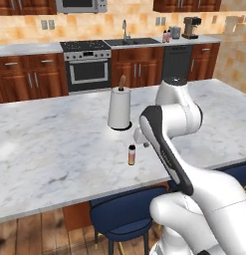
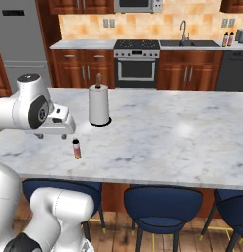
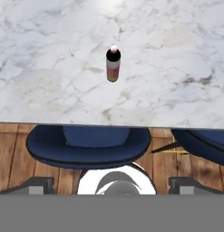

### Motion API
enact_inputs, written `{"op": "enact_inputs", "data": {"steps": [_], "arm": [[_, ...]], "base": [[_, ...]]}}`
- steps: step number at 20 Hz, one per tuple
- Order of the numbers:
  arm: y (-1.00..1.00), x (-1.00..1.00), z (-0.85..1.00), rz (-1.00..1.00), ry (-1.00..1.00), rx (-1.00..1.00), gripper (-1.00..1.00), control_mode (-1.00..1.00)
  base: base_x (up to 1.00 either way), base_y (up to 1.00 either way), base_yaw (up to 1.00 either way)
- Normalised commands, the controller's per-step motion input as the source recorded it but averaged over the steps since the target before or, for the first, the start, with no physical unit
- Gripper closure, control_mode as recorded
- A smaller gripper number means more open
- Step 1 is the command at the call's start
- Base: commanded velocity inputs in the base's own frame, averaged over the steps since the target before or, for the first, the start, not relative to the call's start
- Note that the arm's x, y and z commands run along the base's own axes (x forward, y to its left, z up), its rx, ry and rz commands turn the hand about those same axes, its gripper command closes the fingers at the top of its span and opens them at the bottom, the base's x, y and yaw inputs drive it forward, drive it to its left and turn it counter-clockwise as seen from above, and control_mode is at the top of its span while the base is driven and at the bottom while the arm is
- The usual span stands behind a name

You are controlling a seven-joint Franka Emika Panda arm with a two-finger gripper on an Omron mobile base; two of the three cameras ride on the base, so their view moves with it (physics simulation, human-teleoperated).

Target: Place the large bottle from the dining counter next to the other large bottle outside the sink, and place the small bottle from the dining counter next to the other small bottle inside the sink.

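One bottle on island: a small bottle (image 1: 131,155) with a pale cap, dark neck and orange-pink body, standing upright on the marble island counter (image 1: 55,144), near the edge that faces the stools.
Landmark: paper towel roll (image 1: 119,108), upright on a dark round base with a brown post showing at its top, on the same island counter.
Small bottle, relative to the roll: nearer the stool edge than the roll, apart from it, not touching.
Claw: gripper (image 3: 111,183) hangs above the stool side of the island; its two dark fingertips (image 3: 37,185) stand wide apart, holding nothing. The small bottle sits beyond them, untouched, roughly centred between them in the hand view.
Arm: white arm (image 1: 169,124), its elbow bent over the island edge, on the stool side of the roll.
Stools: blue padded stools (image 2: 162,204) tucked under the island edge, below the small bottle.
Back wall, beyond the roll: long counter with a stove (image 1: 86,63) and a sink (image 1: 130,42) with a tall tap.
Bottles by the sink: two bottles (image 1: 166,36) with dark tops, upright on the back counter just beside the sink, close together; too small to tell more.
Other back-counter goods: a coffee maker (image 1: 191,27) further along from those bottles.
Fridge: grey fridge (image 2: 19,44) at the far end of the back wall.
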Motion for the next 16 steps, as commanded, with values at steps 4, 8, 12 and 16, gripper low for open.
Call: {"op": "enact_inputs", "data": {"steps": [4, 8, 12, 16], "arm": [[0.27, 0.14, -0.28, 0.00, 0.00, 0.00, -1.00, -1.00], [0.12, 0.50, -0.14, -0.02, 0.00, 0.00, -1.00, -1.00], [0.00, 0.69, 0.00, -0.03, 0.06, 0.00, -1.00, -1.00], [-0.01, 0.52, 0.00, -0.04, 0.09, 0.00, -1.00, -1.00]], "base": [[0.00, 0.00, 0.00], [0.00, 0.00, 0.00], [0.00, 0.00, 0.00], [0.00, 0.00, 0.00]]}}
